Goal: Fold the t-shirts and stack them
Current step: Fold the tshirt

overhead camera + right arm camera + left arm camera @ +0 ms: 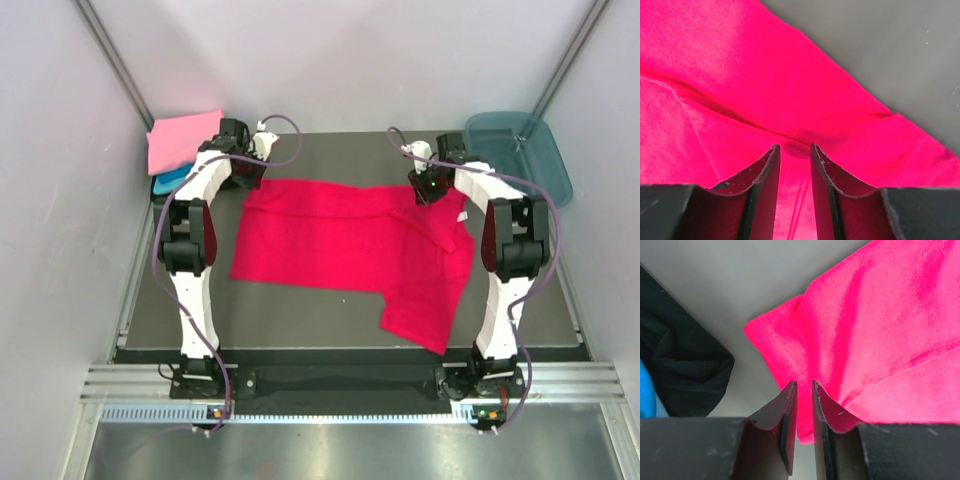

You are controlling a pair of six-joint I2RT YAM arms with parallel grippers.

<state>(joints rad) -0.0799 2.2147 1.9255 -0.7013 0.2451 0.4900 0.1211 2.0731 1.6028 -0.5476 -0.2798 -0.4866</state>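
The crimson-red t-shirt (340, 245) lies spread on the dark table, partly folded, with one part trailing toward the near right. My left gripper (252, 165) is at its far left corner. In the left wrist view, the gripper (804, 384) has narrow jaws slightly open above the red t-shirt, and creases run to the tips. My right gripper (428, 185) is at the shirt's far right. Its jaws (795, 146) are open above a puckered fold of the red t-shirt (740, 75). A pink t-shirt (182, 140) lies over a turquoise one (170, 181) at the far left. A black t-shirt (685, 365) is beside them.
A translucent teal tub (520, 152) stands at the far right corner. White walls enclose the table (300, 300) on three sides. The folded pile sits just left of my left gripper. Both arm bases are bolted at the near edge.
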